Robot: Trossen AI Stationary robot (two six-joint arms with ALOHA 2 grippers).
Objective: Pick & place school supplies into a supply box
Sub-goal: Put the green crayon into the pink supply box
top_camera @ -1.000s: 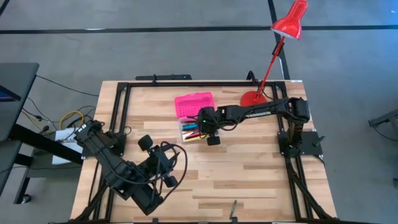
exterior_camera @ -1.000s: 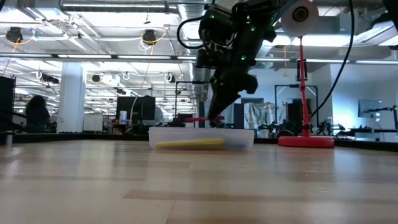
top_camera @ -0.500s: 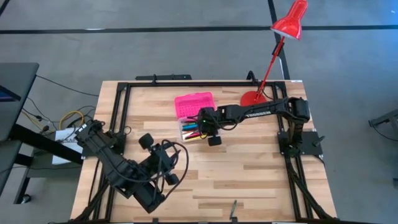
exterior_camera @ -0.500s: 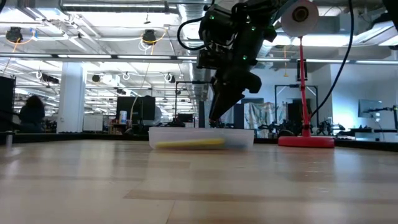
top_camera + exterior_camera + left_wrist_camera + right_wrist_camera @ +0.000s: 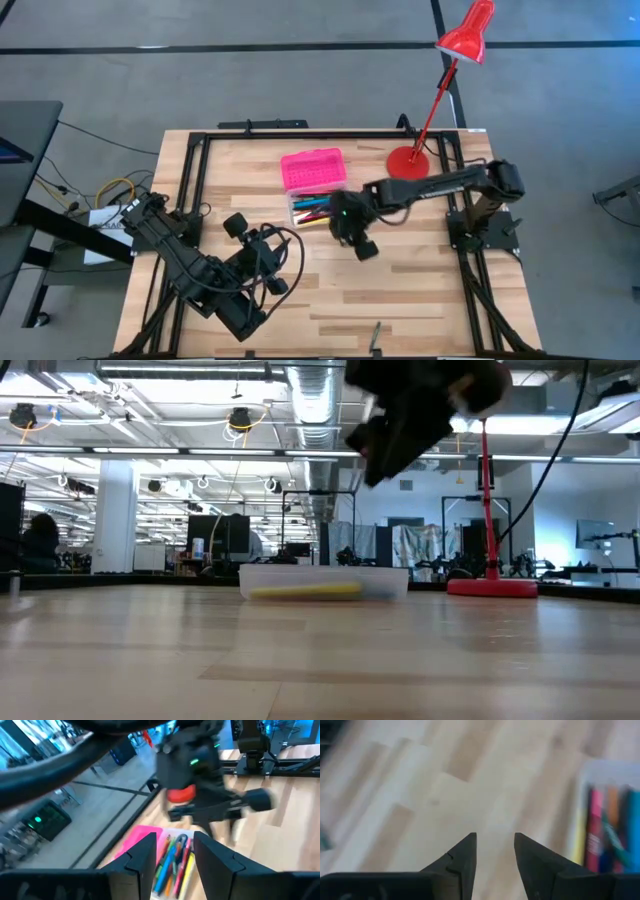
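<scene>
School supplies (image 5: 312,210) lie packed side by side in the clear base of the supply box (image 5: 311,168), whose pink lid stands folded open on the far side; the box sits on the far half of the table, toward the middle. In the left wrist view the pens (image 5: 172,860) show blue, green, orange, red and yellow, with a small blue loop at one end. From table height a yellow one (image 5: 305,590) shows through the clear wall.

Nearest, at the front edge of the table (image 5: 400,290), a small dark thing (image 5: 377,335) lies alone; what it is cannot be told. The surface is pale butcher-block wood with staggered planks, framed by black rails. The left gripper (image 5: 236,231) waits over the front-left part, its fingers parted around nothing. The right gripper (image 5: 362,248) hangs above bare wood just beside the box's near-right corner, jaws spread and empty; its wrist view shows the two dark fingers (image 5: 462,857) apart over the planks, with the box at the edge.

Behind the box, a red desk lamp (image 5: 408,160) stands on its round base at the far right, its shade reaching past the table. A grey floor crossed by dark lines surrounds the table, with yellow cables (image 5: 112,190) at the left. Beyond is a large open hall with ceiling lights, ducts and a white column (image 5: 117,515). No writing is legible.
</scene>
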